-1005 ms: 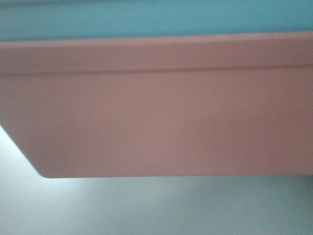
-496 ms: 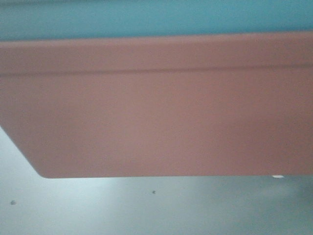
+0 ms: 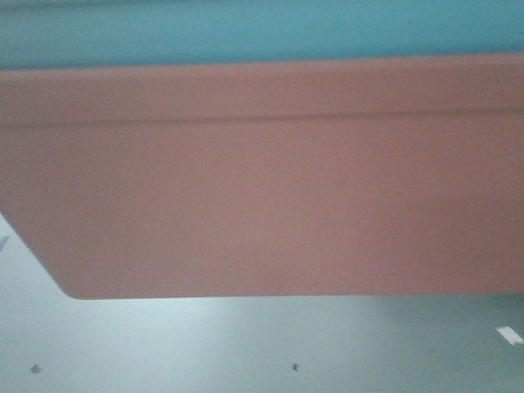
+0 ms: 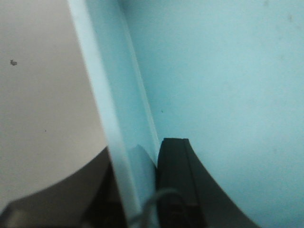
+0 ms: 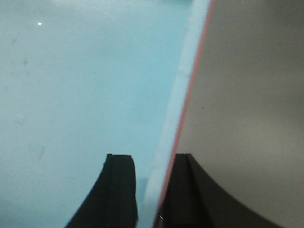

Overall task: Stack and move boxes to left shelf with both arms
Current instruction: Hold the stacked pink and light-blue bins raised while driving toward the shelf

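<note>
While the salmon-pink rectangular plastic bin (image 3: 262, 180) fills most of the front view, the light sky-blue open-topped plastic bin (image 3: 246, 33) sits nested in it, a blue band showing above the pink rim. Below the pink bin's bottom edge lies grey speckled floor (image 3: 205, 344). My left gripper (image 4: 137, 156) is clamped on the blue bin's side wall — one black finger inside, the other outside. My right gripper (image 5: 152, 161) pinches its own side, where the blue rim and a thin pink edge run together between its fingers.
</note>
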Motion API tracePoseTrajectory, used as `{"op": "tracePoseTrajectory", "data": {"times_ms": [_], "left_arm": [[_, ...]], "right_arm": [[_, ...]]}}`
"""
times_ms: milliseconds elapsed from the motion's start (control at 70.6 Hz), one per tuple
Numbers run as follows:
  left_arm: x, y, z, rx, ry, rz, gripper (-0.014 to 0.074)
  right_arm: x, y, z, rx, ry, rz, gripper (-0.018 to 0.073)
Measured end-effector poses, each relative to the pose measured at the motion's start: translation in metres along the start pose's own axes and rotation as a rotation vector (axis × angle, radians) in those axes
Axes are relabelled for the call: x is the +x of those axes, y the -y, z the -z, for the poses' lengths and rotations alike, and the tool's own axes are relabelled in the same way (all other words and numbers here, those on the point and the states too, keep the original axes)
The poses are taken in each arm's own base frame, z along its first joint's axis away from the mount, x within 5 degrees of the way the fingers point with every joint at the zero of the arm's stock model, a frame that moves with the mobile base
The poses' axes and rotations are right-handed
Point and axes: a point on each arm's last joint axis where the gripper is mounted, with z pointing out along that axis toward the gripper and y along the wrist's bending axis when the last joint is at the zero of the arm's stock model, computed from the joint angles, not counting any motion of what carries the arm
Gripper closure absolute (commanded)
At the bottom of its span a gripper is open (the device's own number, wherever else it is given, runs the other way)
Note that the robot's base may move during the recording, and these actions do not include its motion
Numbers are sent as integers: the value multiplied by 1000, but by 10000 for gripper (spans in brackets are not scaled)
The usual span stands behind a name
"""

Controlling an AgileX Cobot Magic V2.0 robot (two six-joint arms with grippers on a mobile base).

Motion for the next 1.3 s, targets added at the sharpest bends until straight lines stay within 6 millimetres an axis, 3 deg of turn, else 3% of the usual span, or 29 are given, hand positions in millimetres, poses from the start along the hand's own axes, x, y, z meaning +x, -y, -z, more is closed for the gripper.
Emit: {"op": "tracePoseTrajectory", "data": {"times_ms": [1303], "left_arm": [[0,0,0,1,-1,1,599]], "right_arm": [[0,0,0,0,0,0,527]]}}
